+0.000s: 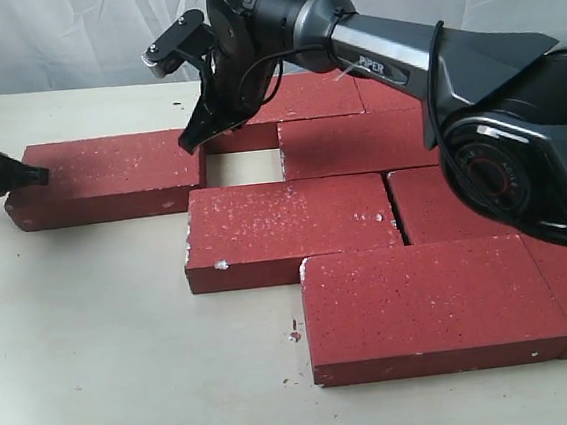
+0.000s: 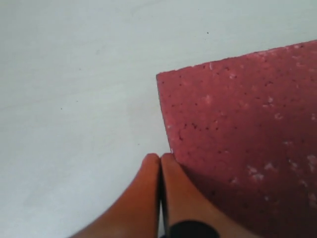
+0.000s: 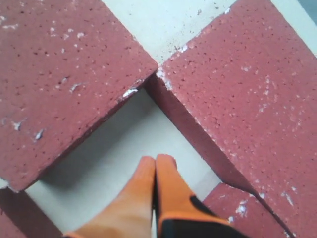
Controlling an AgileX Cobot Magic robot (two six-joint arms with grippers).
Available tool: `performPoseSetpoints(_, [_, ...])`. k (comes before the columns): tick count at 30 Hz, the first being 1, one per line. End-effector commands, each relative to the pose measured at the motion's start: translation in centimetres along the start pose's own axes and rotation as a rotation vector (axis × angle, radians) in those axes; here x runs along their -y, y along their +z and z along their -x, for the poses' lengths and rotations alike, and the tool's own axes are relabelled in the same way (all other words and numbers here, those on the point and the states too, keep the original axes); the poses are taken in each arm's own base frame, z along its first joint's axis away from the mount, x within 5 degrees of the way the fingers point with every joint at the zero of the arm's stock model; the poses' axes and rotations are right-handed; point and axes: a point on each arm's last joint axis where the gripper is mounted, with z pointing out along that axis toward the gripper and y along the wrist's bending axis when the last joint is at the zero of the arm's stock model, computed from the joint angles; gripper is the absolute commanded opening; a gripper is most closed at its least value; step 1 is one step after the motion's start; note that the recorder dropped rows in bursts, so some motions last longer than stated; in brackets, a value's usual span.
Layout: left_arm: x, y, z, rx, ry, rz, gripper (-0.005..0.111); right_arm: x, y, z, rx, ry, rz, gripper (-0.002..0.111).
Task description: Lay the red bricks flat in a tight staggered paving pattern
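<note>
**Q:** What does the outside camera show of you?

**A:** My left gripper [image 1: 39, 176] is clenched and empty. Its tip is at the left end of the leftmost brick [image 1: 109, 174]. My right gripper [image 1: 194, 139] is clenched too and holds nothing. It points down over the gap [image 1: 244, 166] between that brick and the other red bricks [image 1: 366, 235]. They lie flat in staggered rows on the pale table [image 1: 108, 370].

**Q:** And your left wrist camera?

**A:** My two orange fingers [image 2: 143, 198] are pressed together at the edge of that brick, near its corner. One finger seems to touch the brick's side, and the rest is bare table.

**Q:** And the right wrist?

**A:** My fingers are shut tight with nothing between them, hanging above the bare table inside the gap. One brick borders the gap on one side and another lies across from it, their chipped corners nearly meeting. A third brick's whitish corner sits just beside my fingers.
</note>
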Motion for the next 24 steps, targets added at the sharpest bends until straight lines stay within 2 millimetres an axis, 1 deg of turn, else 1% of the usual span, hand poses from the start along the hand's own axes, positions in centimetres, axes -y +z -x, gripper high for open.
performPoseSetpoints(1, [-0.5,0.2,-0.2,-0.014,-0.029,0.069,0.000,0.2,0.3,0.4,0.053,0.027,0.008,-0.001])
performPoseSetpoints(3, [-1.2,0.1,-0.3,-0.014,-0.076,0.114,0.000,0.2,0.6,0.4,0.067,0.028,0.007,-0.001])
performPoseSetpoints(6, [-1.9,0.0,-0.4,-0.015,-0.101,0.138,0.000,0.1,0.6,0.3,0.055,0.028,0.009,-0.001])
performPoseSetpoints(8, [-2.1,-0.2,-0.4,-0.008,-0.127,0.135,0.000,0.7,-0.6,0.3,0.021,-0.015,-0.039,-0.001])
performPoseSetpoints(11, [-1.7,-1.5,0.5,0.031,-0.129,0.109,0.000,1.2,-2.7,0.3,-0.023,-0.031,-0.064,-0.001])
performPoseSetpoints(12, [-1.3,-3.0,1.3,0.070,-0.115,0.094,0.000,1.3,-3.8,0.1,-0.046,-0.030,-0.058,-0.001])
performPoseSetpoints(14, [0.1,-5.4,2.7,0.148,-0.099,-0.020,0.000,1.7,-5.3,-0.7,-0.045,-0.032,-0.068,-0.001])
performPoseSetpoints(16, [2.2,-7.5,4.2,0.240,-0.057,-0.234,0.000,1.8,-7.0,-1.9,-0.031,-0.037,-0.070,-0.001])
performPoseSetpoints(17, [3.3,-7.9,4.7,0.276,-0.026,-0.326,0.000,1.8,-8.3,-2.8,-0.043,-0.043,-0.057,-0.001])
performPoseSetpoints(18, [4.1,-8.1,5.5,0.306,0.004,-0.347,0.000,1.7,-9.2,-3.7,-0.050,-0.039,-0.041,-0.001])
performPoseSetpoints(20, [5.0,-7.2,7.1,0.307,0.030,-0.223,0.000,1.2,-10.9,-5.9,-0.017,-0.034,-0.006,-0.001])
performPoseSetpoints(21, [5.8,-6.1,8.1,0.296,0.054,-0.126,0.000,0.6,-11.9,-7.4,0.035,-0.021,0.003,-0.001])
performPoseSetpoints(22, [7.1,-5.4,9.2,0.298,0.099,-0.097,0.000,0.1,-12.3,-8.7,0.062,-0.011,0.008,-0.001])
performPoseSetpoints(24, [8.8,-4.1,10.1,0.295,0.153,-0.082,0.000,-0.4,-13.4,-9.9,0.082,-0.008,0.010,-0.001])
